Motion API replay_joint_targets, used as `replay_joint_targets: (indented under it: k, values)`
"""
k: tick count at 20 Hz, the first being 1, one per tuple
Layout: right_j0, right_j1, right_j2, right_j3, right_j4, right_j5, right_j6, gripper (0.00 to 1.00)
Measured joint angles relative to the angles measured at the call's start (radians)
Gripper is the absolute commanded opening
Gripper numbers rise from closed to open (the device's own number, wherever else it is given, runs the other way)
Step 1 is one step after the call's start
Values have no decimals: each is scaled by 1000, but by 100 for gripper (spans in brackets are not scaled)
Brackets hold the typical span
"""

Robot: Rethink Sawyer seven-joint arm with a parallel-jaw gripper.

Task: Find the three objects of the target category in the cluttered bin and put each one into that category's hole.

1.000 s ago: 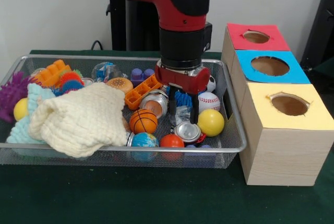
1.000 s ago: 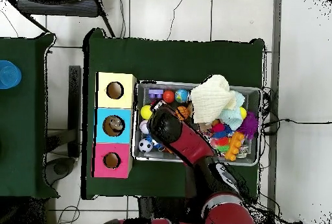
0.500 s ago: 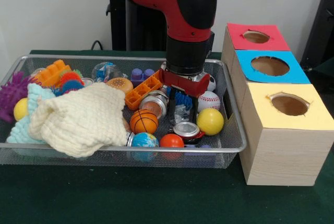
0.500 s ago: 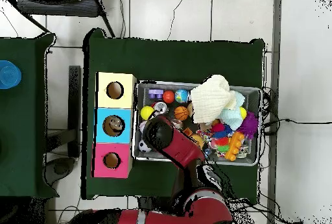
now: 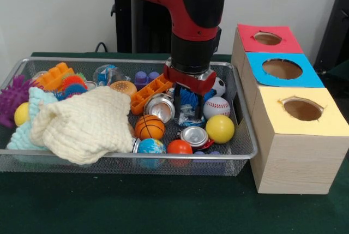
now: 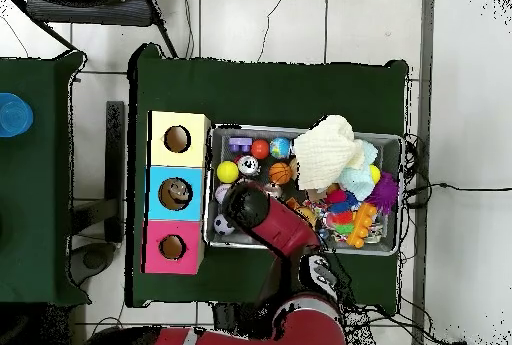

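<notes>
- Reaching down from above, the red and black arm (image 5: 185, 5) sets its end effector (image 5: 189, 115) among the clutter at the right half of the wire mesh bin (image 5: 246, 136); in the overhead view the arm's bulk covers that part of the bin.
- Its two dark fingers (image 5: 178, 106) stand a little apart and straddle a blue bristly toy (image 5: 190, 99) with crinkled clear wrapping below it; whether they grip it tightly cannot be told.
- Compared with half a second ago, the end effector sits slightly further back and left, over the blue toy, and the silver can (image 5: 194, 136) with its round end facing the camera now lies clear in front of the fingertips, where before they stood right at it.
- The green worktop (image 5: 163, 207) carries the bin and, just right of it, a wooden box (image 5: 294, 157) with red (image 5: 268, 38), blue (image 5: 282, 69) and yellow (image 5: 302, 109) topped holes.
- A cream knitted cloth (image 5: 82, 125) fills the bin's left front.
- A second can (image 5: 160, 108) lies tilted just left of the end effector.
- Balls cluster nearby: a baseball (image 5: 217, 106) and a yellow ball (image 5: 220, 128) to the right, a small basketball (image 5: 149, 126), a globe ball (image 5: 151, 147) and an orange ball (image 5: 179, 147) toward the front rim.
</notes>
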Motion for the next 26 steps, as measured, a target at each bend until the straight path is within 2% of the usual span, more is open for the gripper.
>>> replay_joint_targets:
  k: [7,16,17,21,26]
  values:
    - [2,41,-19,-62,0,36,0,100]
    - [1,57,-30,-92,0,41,0,100]
    - [1,62,-34,-103,0,59,0,0]
    - [0,69,-40,-125,0,102,0,0]
    - [-4,105,-51,-191,-13,252,0,0]
